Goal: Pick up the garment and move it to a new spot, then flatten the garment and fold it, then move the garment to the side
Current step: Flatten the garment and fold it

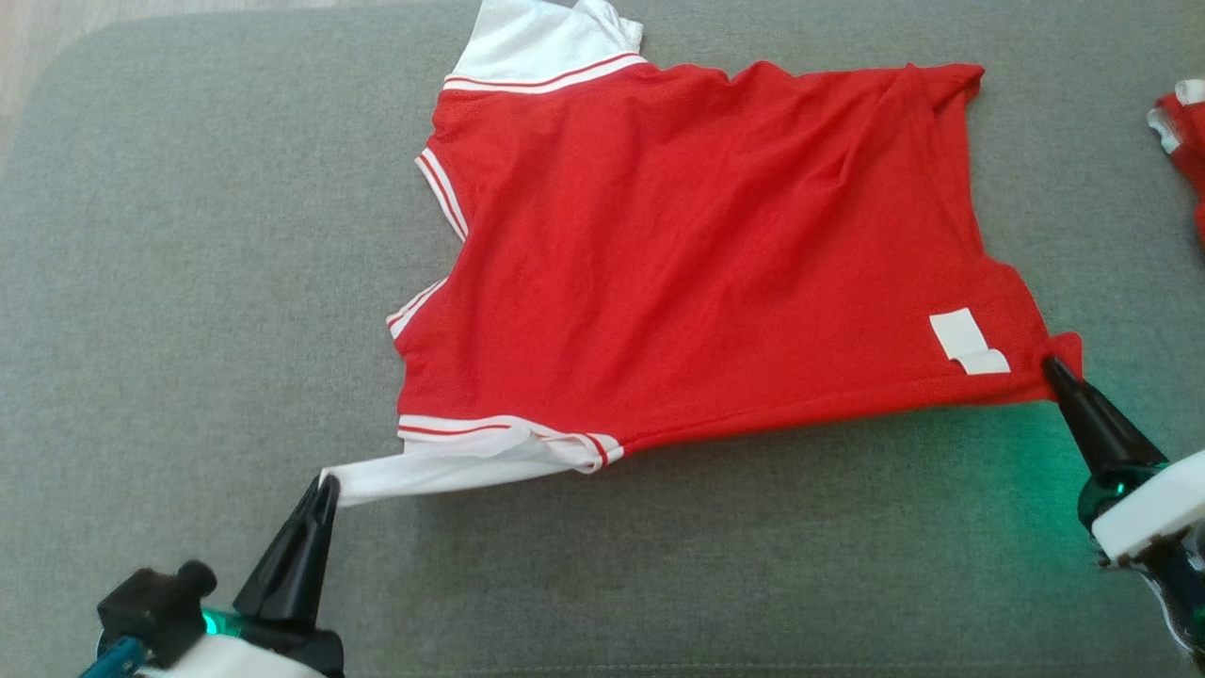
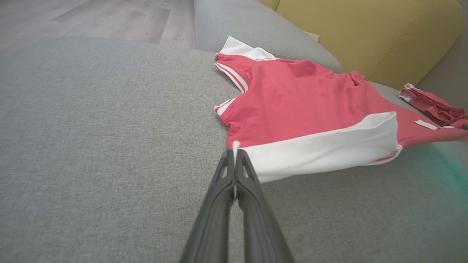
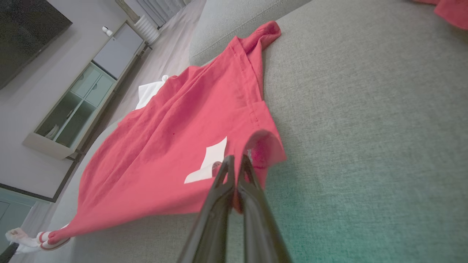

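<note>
The garment [image 1: 697, 245] is a red T-shirt with white, red-striped sleeves and a white label near its hem, spread across the grey cushion. My left gripper [image 1: 323, 490] is shut on the tip of the near white sleeve [image 2: 321, 151], which is pulled taut toward me. At the lower right, my right gripper [image 1: 1052, 365] is shut on the near hem corner of the garment [image 3: 175, 146], and the cloth curls over its fingertips [image 3: 225, 164]. The near edge of the shirt is stretched between the two grippers.
The grey sofa cushion [image 1: 188, 282] stretches wide to the left and in front of the shirt. Another red and white cloth [image 1: 1184, 141] lies at the right edge. A yellow cushion [image 2: 365, 33] stands behind; wooden floor [image 2: 91, 18] lies beyond the sofa's far left edge.
</note>
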